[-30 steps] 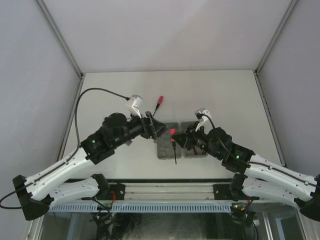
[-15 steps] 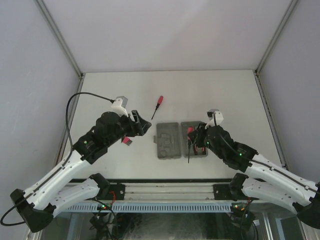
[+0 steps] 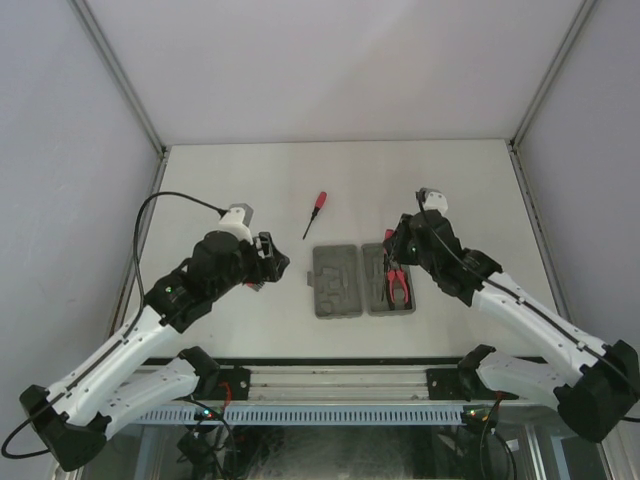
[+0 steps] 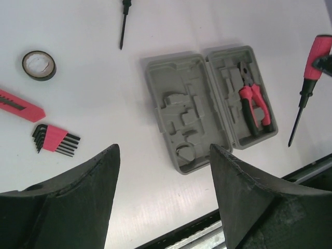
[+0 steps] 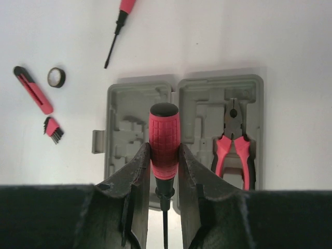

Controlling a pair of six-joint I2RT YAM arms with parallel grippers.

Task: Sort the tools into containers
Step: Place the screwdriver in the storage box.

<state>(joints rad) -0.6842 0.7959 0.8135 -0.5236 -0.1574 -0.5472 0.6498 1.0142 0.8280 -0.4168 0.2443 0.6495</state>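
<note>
The two containers lie side by side as grey trays, the left one (image 3: 335, 285) with bare recesses. The right one (image 3: 376, 298) holds the red-handled pliers (image 3: 399, 287). My right gripper (image 5: 164, 151) hangs over the trays' far side, shut on the red handle of a screwdriver (image 5: 164, 134), shaft pointing down. Another red-handled screwdriver (image 3: 316, 211) lies on the table beyond the trays. My left gripper (image 4: 163, 155) is open and holds nothing, left of the trays. The dark ring (image 4: 39, 65) lies on the table to the left.
A red utility knife (image 4: 18, 105) and a red-held set of hex keys (image 4: 52, 139) lie left of the trays, under my left arm in the top view. The table's front rail (image 3: 330, 375) runs close to the trays' near side.
My left arm has pulled back to the left, away from the trays. My right gripper carried the screwdriver from over the left tray to the far side of the right tray, baring the pliers.
</note>
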